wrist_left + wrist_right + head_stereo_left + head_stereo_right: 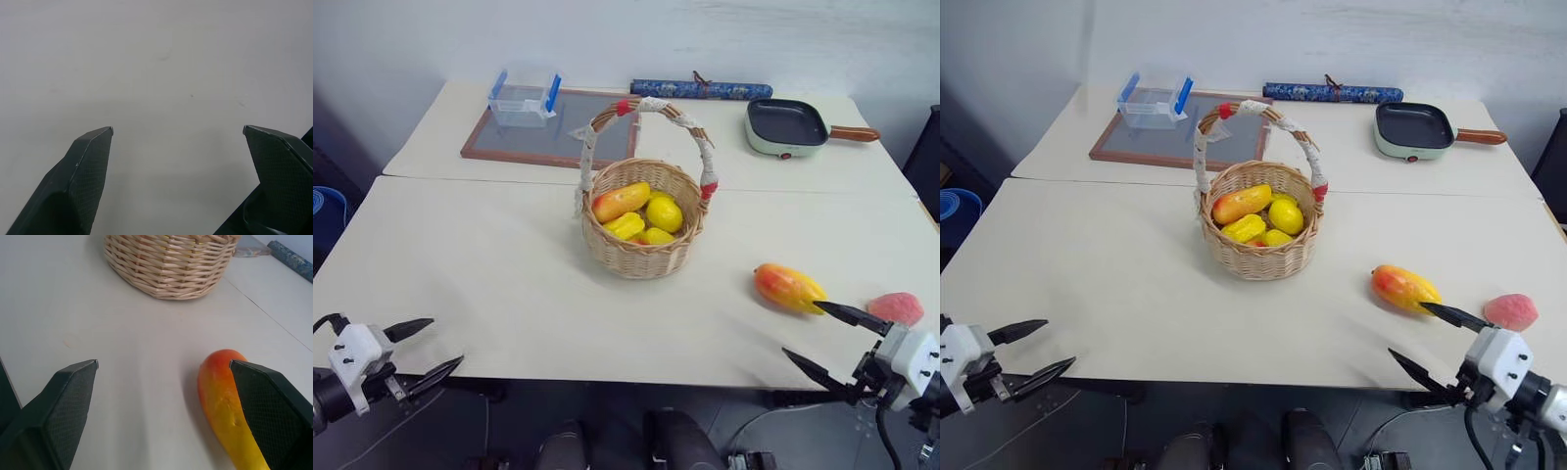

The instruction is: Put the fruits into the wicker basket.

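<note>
1. Your right end effector (820, 338) hangs at the near right edge of the surface (489, 284) with its two black fingers spread wide and nothing between them. In the head views its upper fingertip overlaps the yellow tip of a mango (788, 288); in the right wrist view that finger stands in front of the mango, and you cannot tell whether they touch.
2. Your left end effector (428, 348) hovers at the near left edge, fingers also spread wide, holding nothing. The left wrist view shows bare pale tabletop between its fingertips (93, 147).
3. The wicker basket (641, 220) stands upright near the middle of the front surface, its arched handle wrapped in white cloth with red ties. Inside it you see one orange-red mango (621, 201) lying across several yellow lemons (664, 213).
4. Two fruits lie outside the basket: the loose mango to the right of the basket, well apart from it, and a pink peach (896, 307) further right, close to the right edge.
5. A second pale table (440, 122) butts against the far side. On it sit a wood-framed dark board (519, 142) with a clear box with blue clips (524, 96) resting on it, a rolled blue patterned mat (700, 89) and a dark square pan with a wooden handle (788, 125).
6. A plain light wall (626, 34) closes the room behind, and something blue (325, 215) stands at the far left.
</note>
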Motion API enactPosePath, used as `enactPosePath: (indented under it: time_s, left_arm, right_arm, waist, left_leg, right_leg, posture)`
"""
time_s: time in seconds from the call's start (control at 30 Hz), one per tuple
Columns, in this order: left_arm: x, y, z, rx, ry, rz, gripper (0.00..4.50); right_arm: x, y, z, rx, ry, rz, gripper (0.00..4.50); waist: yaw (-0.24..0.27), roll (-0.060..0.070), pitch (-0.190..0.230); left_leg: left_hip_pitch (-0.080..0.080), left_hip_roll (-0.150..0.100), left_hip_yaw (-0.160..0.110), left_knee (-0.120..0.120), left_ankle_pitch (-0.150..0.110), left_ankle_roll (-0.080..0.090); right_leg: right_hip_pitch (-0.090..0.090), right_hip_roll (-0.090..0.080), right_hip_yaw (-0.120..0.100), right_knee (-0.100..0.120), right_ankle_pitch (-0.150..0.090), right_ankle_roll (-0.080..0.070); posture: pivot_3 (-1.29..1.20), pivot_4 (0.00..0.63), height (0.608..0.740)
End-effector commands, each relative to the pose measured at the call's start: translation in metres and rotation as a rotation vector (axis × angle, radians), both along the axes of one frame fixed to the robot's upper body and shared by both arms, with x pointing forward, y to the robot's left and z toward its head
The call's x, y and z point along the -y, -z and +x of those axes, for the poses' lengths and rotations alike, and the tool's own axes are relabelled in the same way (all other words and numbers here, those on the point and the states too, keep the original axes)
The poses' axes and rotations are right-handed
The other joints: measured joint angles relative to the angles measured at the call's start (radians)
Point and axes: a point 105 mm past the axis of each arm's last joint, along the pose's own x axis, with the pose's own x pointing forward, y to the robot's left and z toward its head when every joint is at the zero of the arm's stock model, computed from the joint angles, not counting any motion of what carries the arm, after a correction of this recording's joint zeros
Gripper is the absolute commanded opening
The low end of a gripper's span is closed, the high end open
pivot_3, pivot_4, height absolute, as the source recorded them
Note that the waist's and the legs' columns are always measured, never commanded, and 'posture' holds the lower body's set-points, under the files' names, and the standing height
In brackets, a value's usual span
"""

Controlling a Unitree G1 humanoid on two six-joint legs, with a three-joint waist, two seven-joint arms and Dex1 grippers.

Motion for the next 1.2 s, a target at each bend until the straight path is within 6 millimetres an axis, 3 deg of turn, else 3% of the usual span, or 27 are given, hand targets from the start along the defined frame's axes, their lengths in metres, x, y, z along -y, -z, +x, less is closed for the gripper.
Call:
enactPosePath:
  time_s: [0.03, 0.3, 0.43, 0.53, 0.57, 0.67, 0.8, 0.87, 1.03, 1.2]
  left_arm:
    - [0.000, -0.009, -0.001, 0.047, -0.004, -0.003, 4.50]
    - [0.020, -0.013, -0.003, 0.020, 0.120, -0.057, 4.50]
    - [0.035, -0.025, 0.001, -0.003, 0.199, -0.123, 4.50]
    - [0.062, -0.032, 0.004, -0.049, 0.325, -0.158, 4.50]
    - [0.080, -0.039, 0.009, -0.038, 0.386, -0.178, 4.50]
    - [0.125, -0.056, 0.021, 0.001, 0.529, -0.234, 4.50]
    - [0.164, -0.061, 0.027, 0.007, 0.645, -0.272, 4.50]
    - [0.177, -0.060, 0.028, -0.005, 0.698, -0.280, 4.50]
    - [0.187, -0.065, 0.033, 0.025, 0.741, -0.284, 4.50]
    - [0.188, -0.071, 0.032, 0.049, 0.738, -0.303, 4.50]
  right_arm:
    - [-0.002, -0.003, 0.002, 0.022, 0.002, 0.006, 4.48]
    - [-0.001, -0.006, 0.005, 0.032, 0.031, 0.038, 4.48]
    - [-0.004, -0.016, 0.010, 0.060, 0.040, 0.043, 4.48]
    - [-0.003, -0.037, 0.029, 0.091, 0.047, 0.035, 4.48]
    - [-0.003, -0.037, 0.037, 0.047, 0.046, 0.003, 4.48]
    - [0.001, -0.026, 0.058, -0.103, 0.051, -0.106, 4.48]
    - [0.014, -0.017, 0.091, -0.153, 0.116, -0.172, 4.48]
    - [0.019, -0.009, 0.108, -0.195, 0.138, -0.209, 4.48]
    - [0.024, 0.014, 0.132, -0.311, 0.150, -0.268, 4.48]
    - [0.018, 0.016, 0.141, -0.303, 0.086, -0.262, 3.30]
  waist:
    - [0.001, 0.000, 0.000]
    - [0.001, -0.001, -0.001]
    - [0.001, -0.001, -0.001]
    - [-0.005, 0.000, 0.000]
    - [-0.007, 0.000, 0.000]
    - [-0.004, 0.001, 0.000]
    - [0.002, 0.001, 0.000]
    - [-0.002, 0.001, 0.000]
    - [-0.004, 0.002, 0.001]
    - [-0.009, 0.002, 0.001]
  left_leg:
    - [0.000, 0.000, 0.000, 0.000, 0.000, 0.000]
    - [0.000, 0.000, 0.000, 0.001, 0.000, 0.000]
    - [0.000, 0.000, 0.000, 0.001, 0.000, 0.000]
    - [0.000, 0.000, 0.000, 0.003, 0.001, 0.000]
    - [0.000, -0.001, 0.001, 0.004, 0.001, 0.001]
    - [0.001, -0.002, 0.001, 0.004, 0.003, 0.002]
    - [0.001, -0.001, -0.001, 0.003, 0.003, 0.001]
    - [-0.002, -0.002, 0.001, 0.004, 0.004, 0.000]
    - [-0.002, 0.000, 0.003, 0.007, 0.006, -0.005]
    - [-0.002, 0.001, 0.003, 0.016, 0.005, -0.004]
  right_leg:
    - [0.000, 0.000, 0.000, 0.000, 0.000, 0.000]
    - [0.000, 0.000, 0.000, 0.001, 0.000, 0.001]
    - [0.000, 0.000, 0.000, 0.001, 0.000, 0.001]
    - [0.001, 0.000, 0.001, 0.003, 0.001, 0.001]
    - [0.001, 0.000, 0.002, 0.003, 0.001, 0.001]
    - [0.002, -0.001, 0.002, 0.003, 0.002, 0.000]
    - [0.003, 0.002, 0.001, 0.002, 0.003, 0.002]
    - [0.000, 0.003, 0.003, 0.002, 0.003, 0.003]
    - [-0.002, 0.006, 0.005, 0.004, 0.003, 0.003]
    - [0.000, 0.006, 0.005, 0.009, 0.003, 0.004]
  posture:
    - [0.00, 0.150, 0.740]
    - [0.00, 0.150, 0.740]
    - [0.00, 0.150, 0.740]
    - [0.00, 0.150, 0.740]
    - [0.00, 0.150, 0.740]
    - [0.00, 0.150, 0.740]
    - [0.00, 0.150, 0.740]
    - [0.00, 0.150, 0.740]
    - [0.00, 0.150, 0.740]
    - [0.00, 0.150, 0.740]
